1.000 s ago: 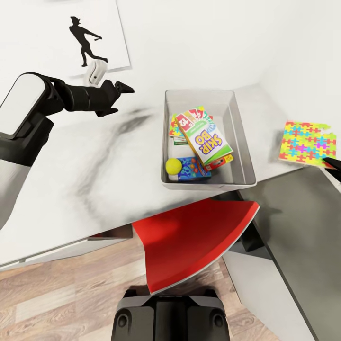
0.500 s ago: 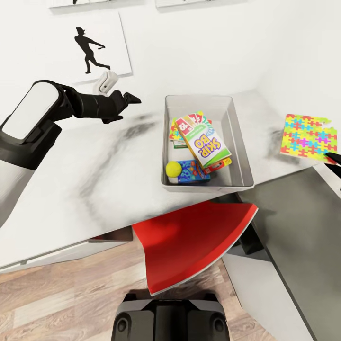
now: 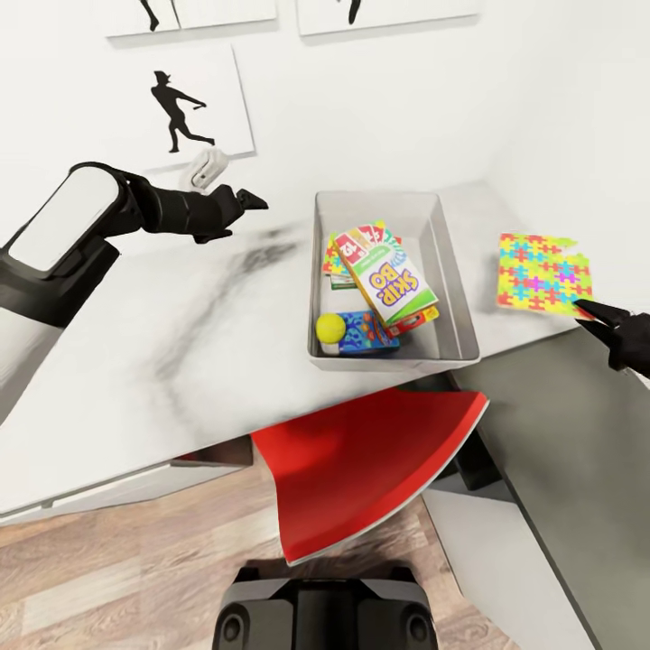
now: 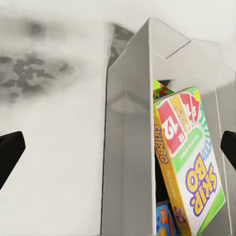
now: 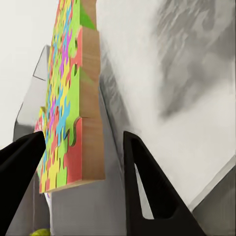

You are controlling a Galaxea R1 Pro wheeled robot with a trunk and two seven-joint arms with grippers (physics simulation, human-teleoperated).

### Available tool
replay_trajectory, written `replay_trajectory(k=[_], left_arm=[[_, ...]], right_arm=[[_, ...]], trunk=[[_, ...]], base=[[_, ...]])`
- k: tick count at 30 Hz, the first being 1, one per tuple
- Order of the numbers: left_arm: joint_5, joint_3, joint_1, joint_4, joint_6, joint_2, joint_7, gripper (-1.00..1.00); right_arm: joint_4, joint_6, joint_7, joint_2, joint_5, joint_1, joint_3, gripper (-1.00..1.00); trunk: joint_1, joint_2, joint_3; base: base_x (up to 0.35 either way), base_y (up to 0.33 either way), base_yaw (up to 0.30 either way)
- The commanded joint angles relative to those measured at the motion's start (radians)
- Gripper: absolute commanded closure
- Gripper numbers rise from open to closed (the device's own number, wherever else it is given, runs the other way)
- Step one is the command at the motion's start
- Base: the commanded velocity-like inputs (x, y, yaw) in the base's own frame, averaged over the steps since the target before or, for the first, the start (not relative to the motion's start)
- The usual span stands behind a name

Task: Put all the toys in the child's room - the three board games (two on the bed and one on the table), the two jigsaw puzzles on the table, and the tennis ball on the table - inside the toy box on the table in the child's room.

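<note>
- Right now I have the right gripper (image 3: 591,311) clamped on the near edge of the jigsaw puzzle (image 3: 542,273); in the right wrist view the puzzle (image 5: 69,98) sits between the two fingers (image 5: 147,191), held by its thin side, its flat face turned away from the tabletop (image 3: 181,325).
- From that gripper the toy box (image 3: 465,298) lies toward the robot's left, close by, with the puzzle's far edge not yet over its rim as far as I can judge.
- Its long axis runs away from me, so I judge the puzzle needs carrying sideways over the near wall and laying flat.
- Inside the toy box I see the Skip-Bo box (image 3: 388,275), a blue game box (image 3: 366,332) and the tennis ball (image 3: 329,327).
- My left gripper (image 3: 244,200) hangs above the tabletop beyond the toy box's other side, jaws spread wide and empty; the right arm is plainly the one for this.
</note>
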Motion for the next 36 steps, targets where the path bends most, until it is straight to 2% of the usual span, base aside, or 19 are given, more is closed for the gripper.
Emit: replay_trajectory(k=[1,3,6,22,25,27,29,30,33,36], left_arm=[[0.011,-0.004,-0.001,-0.001,-0.003,0.006,0.009,-1.00],[0.010,-0.008,-0.001,-0.002,-0.003,0.022,0.009,-1.00],[0.011,-0.010,0.002,-0.002,-0.003,0.030,0.009,-1.00],[0.011,-0.012,0.030,0.002,-0.010,0.049,0.009,-1.00],[0.010,-0.029,0.033,0.002,-0.011,0.052,0.009,-1.00],[0.010,-0.047,0.036,0.000,-0.015,0.064,0.009,-1.00],[0.010,-0.070,0.039,-0.006,-0.034,0.087,0.009,-1.00],[0.016,-0.153,0.042,-0.051,-0.123,0.146,0.007,-1.00],[0.045,-0.236,0.044,-0.100,-0.199,0.183,0.007,-1.00],[0.096,-0.291,0.044,-0.151,-0.269,0.206,0.006,-1.00]], right_arm=[[0.000,0.005,-0.002,0.000,-0.006,-0.002,0.011,1.00],[0.000,0.004,-0.002,0.001,-0.018,-0.004,0.035,1.00],[-0.002,0.004,-0.002,0.002,-0.032,-0.015,0.045,1.00],[-0.008,0.004,-0.003,0.006,-0.048,-0.086,0.055,1.00],[-0.008,0.004,-0.004,0.007,-0.049,-0.090,0.055,1.00],[-0.007,0.004,-0.004,0.009,-0.050,-0.091,0.062,1.00],[-0.007,0.003,-0.005,0.016,-0.050,-0.092,0.083,1.00],[-0.007,0.002,-0.006,0.033,-0.051,-0.107,0.145,1.00],[-0.006,0.001,-0.007,0.043,-0.051,-0.141,0.173,1.00],[-0.006,0.001,-0.008,0.060,-0.051,-0.164,0.196,1.00]], trunk=[[0.001,-0.002,0.000],[0.001,-0.002,0.004],[0.001,-0.002,0.009],[0.001,-0.002,0.035],[0.001,-0.002,0.040],[0.001,-0.002,0.043],[0.001,-0.002,0.046],[0.001,-0.002,0.048],[0.001,-0.002,0.053],[0.001,-0.002,0.057]], base=[[0.000,0.000,0.000],[0.000,0.000,0.000],[0.000,0.000,0.000],[0.000,0.000,0.000],[0.000,0.000,0.000],[0.000,0.000,0.000],[0.000,0.000,0.000],[0.000,0.000,0.000],[0.000,0.000,0.000],[0.000,0.000,0.000]])
